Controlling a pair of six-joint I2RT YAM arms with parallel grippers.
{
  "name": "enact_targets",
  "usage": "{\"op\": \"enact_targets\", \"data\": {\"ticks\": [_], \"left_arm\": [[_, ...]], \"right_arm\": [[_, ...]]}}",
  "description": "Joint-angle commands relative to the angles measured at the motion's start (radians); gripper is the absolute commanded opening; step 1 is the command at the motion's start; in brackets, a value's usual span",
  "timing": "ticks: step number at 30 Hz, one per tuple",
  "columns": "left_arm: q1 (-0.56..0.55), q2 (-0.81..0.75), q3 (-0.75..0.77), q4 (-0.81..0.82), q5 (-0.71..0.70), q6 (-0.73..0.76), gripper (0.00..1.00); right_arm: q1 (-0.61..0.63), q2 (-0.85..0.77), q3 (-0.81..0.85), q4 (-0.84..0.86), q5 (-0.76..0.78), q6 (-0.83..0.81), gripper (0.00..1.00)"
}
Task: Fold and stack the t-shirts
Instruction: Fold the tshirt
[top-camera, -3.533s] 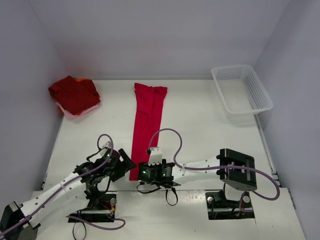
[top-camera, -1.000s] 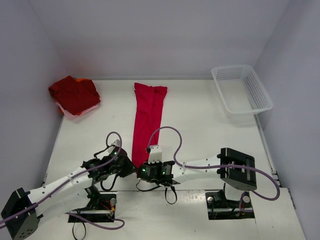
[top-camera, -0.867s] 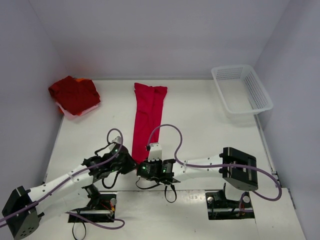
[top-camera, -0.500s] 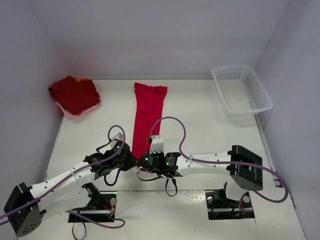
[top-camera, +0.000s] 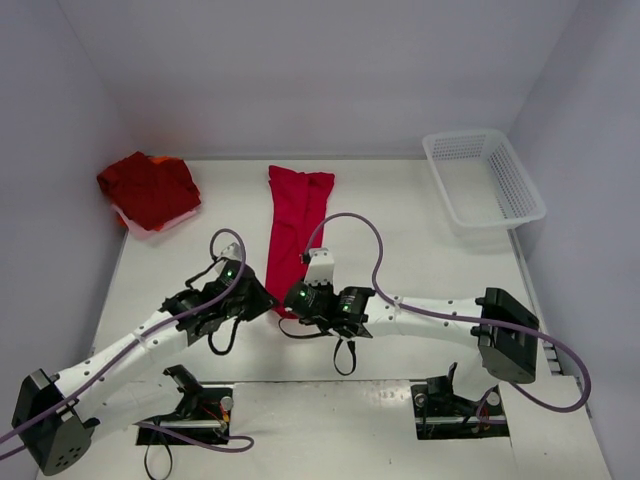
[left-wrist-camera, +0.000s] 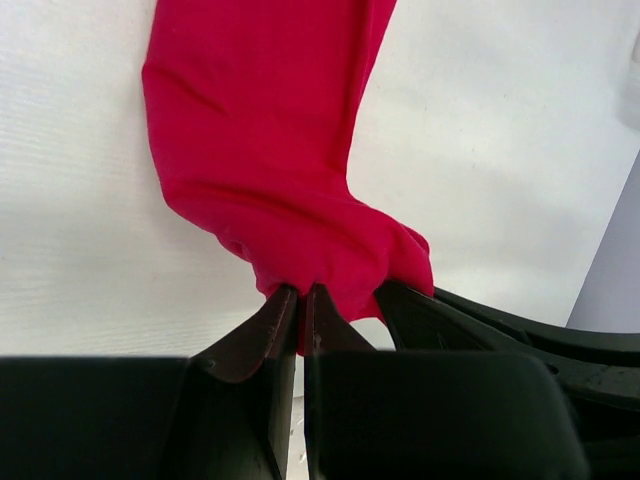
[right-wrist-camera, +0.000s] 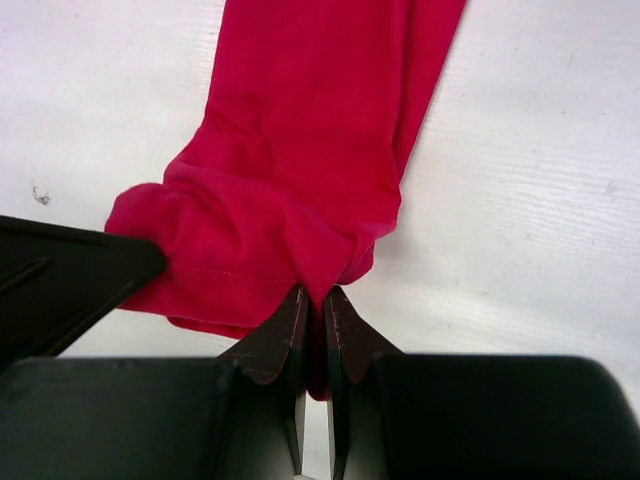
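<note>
Bright, even light — soft shadows, blurred black near fingers.

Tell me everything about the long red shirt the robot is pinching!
The red shirt is soft cloth folded lengthwise into a long narrow strip. It lies flat on the white table and runs away from the arms. Its near end is bunched up and wrinkled where the left gripper and right gripper pinch it side by side, both shut on the cloth. The far end lies smooth.

Right gripper (right-wrist-camera: 314, 296) pinches the bunched near end of the red t-shirt (right-wrist-camera: 320, 130).
</note>
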Motion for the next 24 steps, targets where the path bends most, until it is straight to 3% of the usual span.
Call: {"op": "enact_targets", "data": {"ticks": [1, 10, 24], "left_arm": [[0.031, 0.010, 0.055, 0.006, 0.001, 0.045, 0.00], [0.105, 0.027, 0.063, 0.028, 0.061, 0.076, 0.00], [0.123, 0.154, 0.138, 0.089, 0.088, 0.108, 0.00]], "right_arm": [[-0.017, -0.051, 0.048, -0.007, 0.046, -0.034, 0.00], [-0.045, -0.036, 0.074, -0.009, 0.047, -0.064, 0.00], [-0.073, -0.002, 0.084, -0.009, 0.046, -0.081, 0.00]]}}
